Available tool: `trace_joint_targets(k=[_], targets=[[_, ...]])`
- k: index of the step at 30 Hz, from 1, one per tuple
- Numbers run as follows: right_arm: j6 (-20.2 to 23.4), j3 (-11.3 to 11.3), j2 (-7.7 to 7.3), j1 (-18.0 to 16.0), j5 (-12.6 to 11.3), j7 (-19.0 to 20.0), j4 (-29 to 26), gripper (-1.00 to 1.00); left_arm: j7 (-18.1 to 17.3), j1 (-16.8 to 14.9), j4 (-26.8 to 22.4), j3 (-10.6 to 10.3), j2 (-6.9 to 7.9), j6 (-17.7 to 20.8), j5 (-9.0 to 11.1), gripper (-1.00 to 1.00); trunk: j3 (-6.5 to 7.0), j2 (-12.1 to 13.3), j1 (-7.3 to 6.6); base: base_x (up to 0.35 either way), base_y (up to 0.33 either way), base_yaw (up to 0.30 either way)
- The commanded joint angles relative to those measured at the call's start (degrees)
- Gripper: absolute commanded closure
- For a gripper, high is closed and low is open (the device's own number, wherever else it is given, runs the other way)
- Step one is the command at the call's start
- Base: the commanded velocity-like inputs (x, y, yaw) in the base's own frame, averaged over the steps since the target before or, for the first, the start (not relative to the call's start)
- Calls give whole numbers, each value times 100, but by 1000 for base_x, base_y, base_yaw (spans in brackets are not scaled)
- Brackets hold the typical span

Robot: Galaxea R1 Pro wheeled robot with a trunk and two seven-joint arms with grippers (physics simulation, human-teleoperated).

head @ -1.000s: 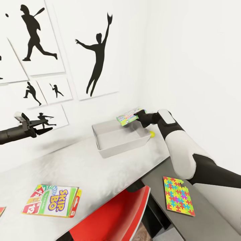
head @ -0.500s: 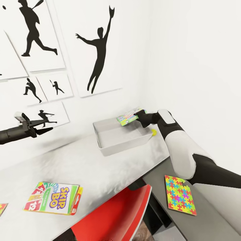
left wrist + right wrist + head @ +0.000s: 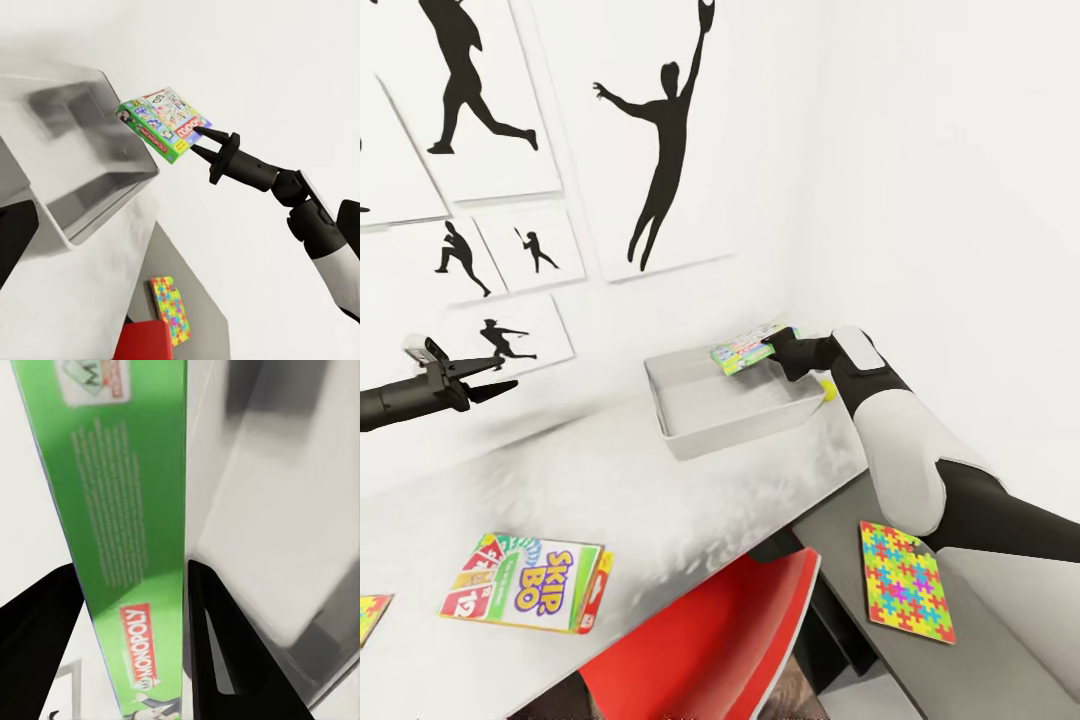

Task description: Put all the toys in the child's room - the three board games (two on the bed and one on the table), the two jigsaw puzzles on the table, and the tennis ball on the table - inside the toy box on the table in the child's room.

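My right gripper (image 3: pixel 770 351) is shut on a green Monopoly board game (image 3: pixel 742 350), holding it tilted over the far right corner of the light-grey toy box (image 3: pixel 705 436). The left wrist view shows the same grip (image 3: pixel 196 140) on the game (image 3: pixel 163 124) above the toy box (image 3: pixel 112 196). Up close, the dark fingers (image 3: pixel 217 645) clamp the green edge (image 3: pixel 127 510). The tennis ball (image 3: pixel 827 392) peeks out behind my right forearm. A Skip-Bo board game (image 3: pixel 530 596) lies near the table's (image 3: pixel 610 480) front. One jigsaw puzzle (image 3: pixel 905 580) lies on the lower dark section, another (image 3: pixel 372 616) at the left edge. My left gripper (image 3: pixel 500 375) hangs open, empty.
A red swivel chair (image 3: pixel 710 650) stands tucked against the desk's inner corner. White walls, the back one with black baseball silhouettes (image 3: pixel 660 150), close off the back and right sides. The toy box's floor looks bare.
The camera has shifted, sliding the table and pictures slightly right and up in view. My right gripper still holds the Monopoly game over the toy box; the tennis ball is more hidden behind the arm.
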Motion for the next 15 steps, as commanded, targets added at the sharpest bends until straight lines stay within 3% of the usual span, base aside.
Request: trace_joint_targets(k=[1,15], targets=[[4,-26,4,-5,-64,-60,-12,100,-25,-5,1,-2,0,61,-5,-100,-20,-12,3,0,0,72],[6,-28,-14,-1,-64,-54,-12,100,-25,-5,1,-3,2,61,-5,-100,-151,-12,3,0,0,69]])
